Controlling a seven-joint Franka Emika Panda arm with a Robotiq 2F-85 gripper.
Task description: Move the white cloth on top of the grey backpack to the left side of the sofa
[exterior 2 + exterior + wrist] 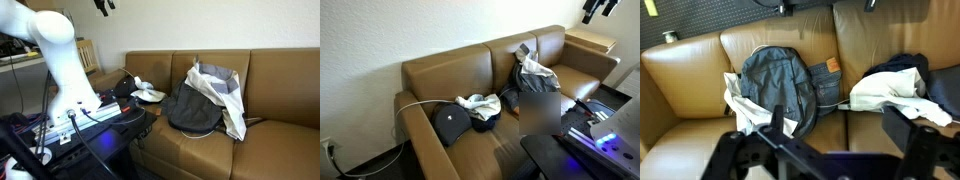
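The grey backpack [780, 80] leans against the back of the brown sofa [685, 90]. A white cloth [737, 100] is draped over and beside it. The cloth also shows in both exterior views [535, 70] [225, 92], on the backpack [192, 108]. My gripper [840, 135] is open and empty, held high above the sofa and well clear of the cloth. Its two dark fingers frame the seat in the wrist view. In both exterior views the gripper is at the top edge [600, 8] [101, 5].
A second white cloth [885, 90] lies on dark clothing [910, 65] at the other end of the sofa, next to a dark cap [450, 122]. A white cable [420, 103] runs over the armrest. A table with equipment [90, 115] stands in front.
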